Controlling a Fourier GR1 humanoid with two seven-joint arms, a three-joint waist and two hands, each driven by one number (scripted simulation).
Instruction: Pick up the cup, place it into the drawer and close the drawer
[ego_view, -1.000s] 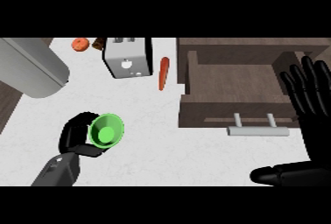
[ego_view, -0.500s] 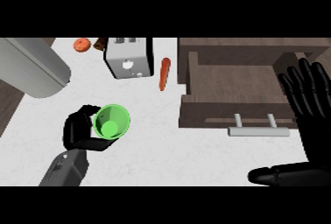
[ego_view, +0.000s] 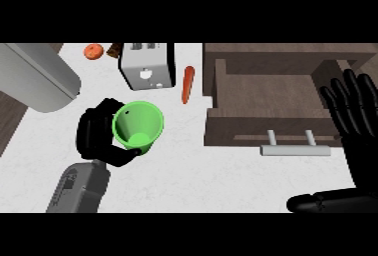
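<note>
A bright green cup (ego_view: 138, 125) is held above the white counter at the left, tipped so its mouth faces the view. My left hand (ego_view: 96, 135) is curled round its left side and base. The brown drawer (ego_view: 269, 127) stands pulled open at the right, its inside bare, with a pale handle (ego_view: 293, 147) on its front. My right hand (ego_view: 354, 112) rests open with fingers up at the right edge, over the drawer's right side.
A silver toaster (ego_view: 146, 65) stands at the back, with a carrot (ego_view: 187, 84) lying beside it near the drawer's left wall. A small orange item (ego_view: 93, 51) and a large grey cylinder (ego_view: 33, 75) sit at the back left.
My left hand has lifted the cup and carried it up and to the right, toward the drawer. The right hand has stayed in place.
</note>
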